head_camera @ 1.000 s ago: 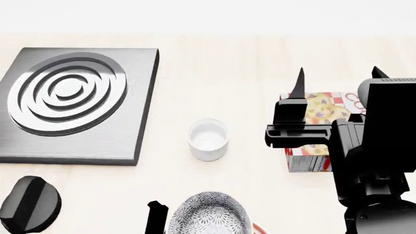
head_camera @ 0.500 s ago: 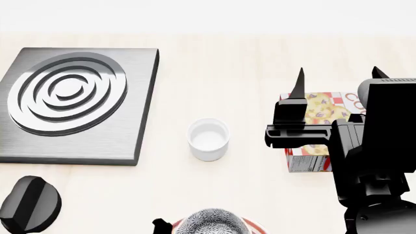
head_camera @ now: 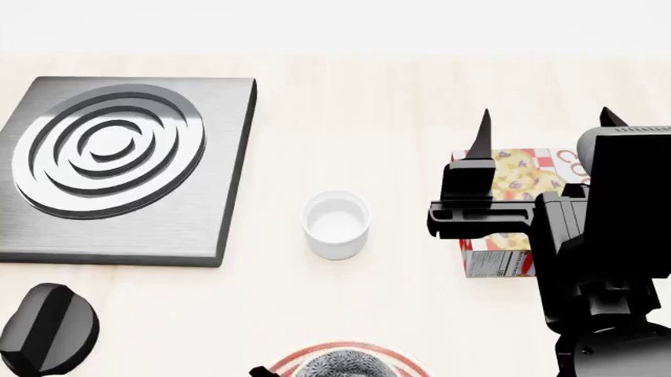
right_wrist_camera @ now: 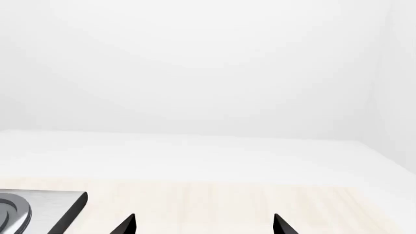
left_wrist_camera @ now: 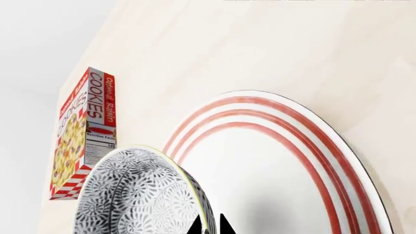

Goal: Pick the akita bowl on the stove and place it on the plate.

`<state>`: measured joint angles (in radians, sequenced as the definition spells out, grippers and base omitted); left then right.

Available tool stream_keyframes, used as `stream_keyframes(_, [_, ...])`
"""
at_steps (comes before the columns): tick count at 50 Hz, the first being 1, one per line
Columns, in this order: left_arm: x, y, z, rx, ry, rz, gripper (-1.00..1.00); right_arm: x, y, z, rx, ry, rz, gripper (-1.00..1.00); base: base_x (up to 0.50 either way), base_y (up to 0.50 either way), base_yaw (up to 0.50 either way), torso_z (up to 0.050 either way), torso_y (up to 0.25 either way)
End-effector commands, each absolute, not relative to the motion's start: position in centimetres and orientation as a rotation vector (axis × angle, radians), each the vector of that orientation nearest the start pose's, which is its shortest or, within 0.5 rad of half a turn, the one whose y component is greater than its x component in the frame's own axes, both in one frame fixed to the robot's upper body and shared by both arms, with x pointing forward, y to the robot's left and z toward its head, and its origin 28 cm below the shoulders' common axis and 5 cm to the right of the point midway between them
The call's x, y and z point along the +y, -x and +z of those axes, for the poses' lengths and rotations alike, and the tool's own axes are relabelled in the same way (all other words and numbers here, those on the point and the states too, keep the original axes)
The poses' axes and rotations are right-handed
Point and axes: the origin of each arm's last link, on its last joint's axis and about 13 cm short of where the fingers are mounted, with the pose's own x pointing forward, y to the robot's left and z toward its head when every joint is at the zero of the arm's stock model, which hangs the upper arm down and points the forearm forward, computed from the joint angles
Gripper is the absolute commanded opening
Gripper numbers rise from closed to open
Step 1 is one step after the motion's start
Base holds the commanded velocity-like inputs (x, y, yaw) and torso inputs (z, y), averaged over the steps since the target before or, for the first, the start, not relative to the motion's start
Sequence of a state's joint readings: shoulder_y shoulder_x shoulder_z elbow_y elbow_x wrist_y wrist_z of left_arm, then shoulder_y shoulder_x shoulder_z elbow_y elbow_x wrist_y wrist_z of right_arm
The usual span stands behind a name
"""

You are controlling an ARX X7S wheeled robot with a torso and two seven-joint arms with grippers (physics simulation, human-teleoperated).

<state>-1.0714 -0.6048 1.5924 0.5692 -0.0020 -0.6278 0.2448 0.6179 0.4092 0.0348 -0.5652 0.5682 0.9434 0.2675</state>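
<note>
The akita bowl (left_wrist_camera: pixel 133 195), white with a dense grey-black floral pattern, is tilted over the near side of the plate (left_wrist_camera: pixel 286 165), a wide white plate with red rings. My left gripper (left_wrist_camera: pixel 209 228) is shut on the bowl's rim, one fingertip inside and one outside. In the head view only the tops of the bowl (head_camera: pixel 341 367) and plate (head_camera: pixel 407 361) show at the bottom edge. Whether the bowl touches the plate is hidden. The stove (head_camera: pixel 115 165) at far left carries nothing. My right gripper (head_camera: pixel 545 129) is open and raised at the right, holding nothing.
A small plain white cup (head_camera: pixel 335 224) stands mid-table between stove and right arm. A cookies box (head_camera: pixel 514 184) lies behind the right gripper, also seen as the cookies box (left_wrist_camera: pixel 81 131). A black knob (head_camera: pixel 47 330) sits in front of the stove. The stove's corner (right_wrist_camera: pixel 39 209) shows in the right wrist view.
The left gripper has carried the bowl toward the head view's bottom edge, so less of the bowl shows and the plate's red-ringed rim now shows around it. The right arm has not moved.
</note>
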Motion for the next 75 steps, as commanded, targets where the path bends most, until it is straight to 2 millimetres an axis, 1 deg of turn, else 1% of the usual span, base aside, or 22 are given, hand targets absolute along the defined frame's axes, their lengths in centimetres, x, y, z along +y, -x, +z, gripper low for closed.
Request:
stream_keyframes(1, [14.6, -23.0, 15.4, -0.206, -1.240, -1.277, -1.00, -15.1, -26.0, 22.5, -0.206, 0.025, -0.010, 1.00, 0.00, 0.00, 0.00, 0.000, 0.000])
stream_keyframes(29, [14.5, -22.6, 14.7, -0.197, -1.223, -1.287, -1.00, -15.1, -26.0, 22.5, -0.205, 0.025, -0.010, 1.00, 0.00, 0.00, 0.00, 0.000, 0.000])
stream_keyframes(30, [14.5, -22.6, 14.7, -0.198, -1.225, -1.287, 1.00, -15.1, -26.0, 22.5, -0.205, 0.025, -0.010, 1.00, 0.00, 0.00, 0.00, 0.000, 0.000])
stream_keyframes(46, [14.5, -22.5, 14.6, -0.205, -1.221, -1.277, 1.00, -15.1, -26.0, 22.5, -0.205, 0.026, -0.010, 1.00, 0.00, 0.00, 0.00, 0.000, 0.000])
stream_keyframes(75, [13.2, -22.5, 15.5, -0.295, -1.113, -1.234, 1.00, -15.1, -26.0, 22.4, -0.203, 0.025, -0.010, 1.00, 0.00, 0.00, 0.00, 0.000, 0.000])
